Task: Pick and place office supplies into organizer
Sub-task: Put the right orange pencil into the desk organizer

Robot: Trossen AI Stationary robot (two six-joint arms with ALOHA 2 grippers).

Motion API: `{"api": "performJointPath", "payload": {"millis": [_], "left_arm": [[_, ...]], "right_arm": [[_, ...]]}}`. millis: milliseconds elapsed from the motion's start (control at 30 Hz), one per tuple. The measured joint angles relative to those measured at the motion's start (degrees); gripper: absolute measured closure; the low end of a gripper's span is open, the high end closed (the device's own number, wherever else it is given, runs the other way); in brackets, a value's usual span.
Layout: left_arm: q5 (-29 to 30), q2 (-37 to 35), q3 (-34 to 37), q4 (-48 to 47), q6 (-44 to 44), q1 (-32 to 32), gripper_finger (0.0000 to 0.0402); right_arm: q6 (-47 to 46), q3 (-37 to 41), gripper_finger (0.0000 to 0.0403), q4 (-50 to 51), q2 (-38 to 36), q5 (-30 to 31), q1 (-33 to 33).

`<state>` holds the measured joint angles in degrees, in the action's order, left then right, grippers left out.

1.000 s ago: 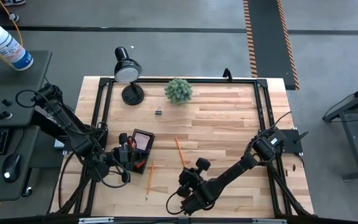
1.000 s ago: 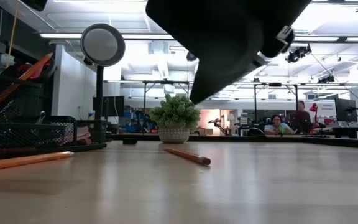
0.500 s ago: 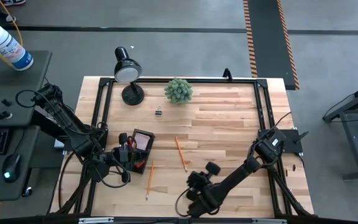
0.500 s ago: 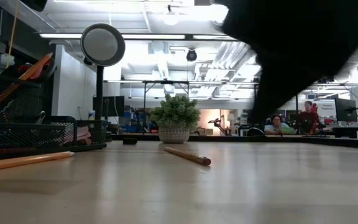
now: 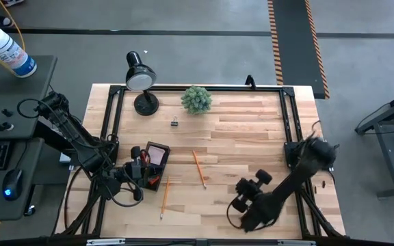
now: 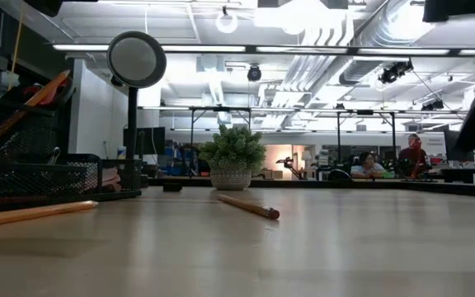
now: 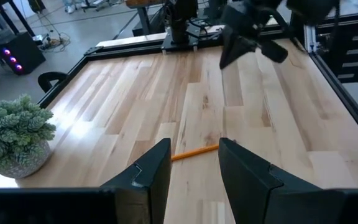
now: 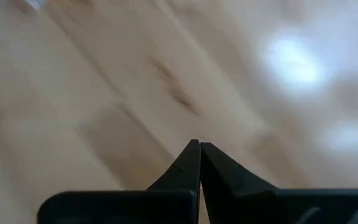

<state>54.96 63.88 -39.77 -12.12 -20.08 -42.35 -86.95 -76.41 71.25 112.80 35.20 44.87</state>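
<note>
Right gripper [image 8: 199, 163] hung over bare worktop [image 5: 252, 130], fingers pinched together on nothing. Left gripper [image 7: 193, 167] sat spread and empty by the organizer [image 5: 149, 165], aimed at a pencil [image 5: 198, 167], probably next up; another pencil [image 5: 164, 197] lay nearby

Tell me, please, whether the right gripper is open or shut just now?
Shut: in the right wrist view the right gripper has its two dark fingertips pressed together with nothing between them, above bare table.

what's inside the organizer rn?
The organizer holds red-handled scissors, a pale pink pad and an orange-tipped item leaning out. Anything lower in the compartments is hidden by its mesh walls.
</note>
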Motion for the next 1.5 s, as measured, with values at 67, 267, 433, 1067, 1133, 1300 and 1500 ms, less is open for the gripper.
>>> {"api": "performJointPath", "payload": {"millis": [67, 267, 433, 1067, 1133, 1300, 1500], "left_arm": [[0.02, 0.00, 0.00, -0.02, -0.53, 0.00, 0.0277], [-0.46, 0.00, 0.00, -0.04, -1.42, -0.02, 0.0277], [-0.07, 0.00, 0.00, -0.07, -1.40, 0.01, 0.0277], [-0.31, 0.00, 0.00, -0.50, -2.27, -0.02, 0.0277], [-0.31, 0.00, 0.00, -0.50, -2.29, 0.00, 0.0277], [-0.30, 0.00, 0.00, -0.48, -2.29, -0.01, 0.0277], [-0.28, 0.00, 0.00, -0.48, -2.29, -0.02, 0.0277]], "right_arm": [[2.07, 10.01, 0.0403, -16.91, -6.30, 2.43, -0.61], [15.06, 31.23, 0.0403, -76.20, -13.10, 14.92, -0.27], [22.69, 29.15, 0.0403, -89.08, -7.74, 23.73, 0.56], [15.44, -1.06, 0.0402, -47.90, 6.46, 13.35, -4.01], [13.78, -0.10, 0.0399, -47.68, 6.50, 10.93, -4.24], [11.84, 2.65, 0.0360, -52.17, 6.52, 7.45, -4.77], [13.02, 3.42, 0.0281, -53.56, 6.52, 9.76, -4.83]]}}
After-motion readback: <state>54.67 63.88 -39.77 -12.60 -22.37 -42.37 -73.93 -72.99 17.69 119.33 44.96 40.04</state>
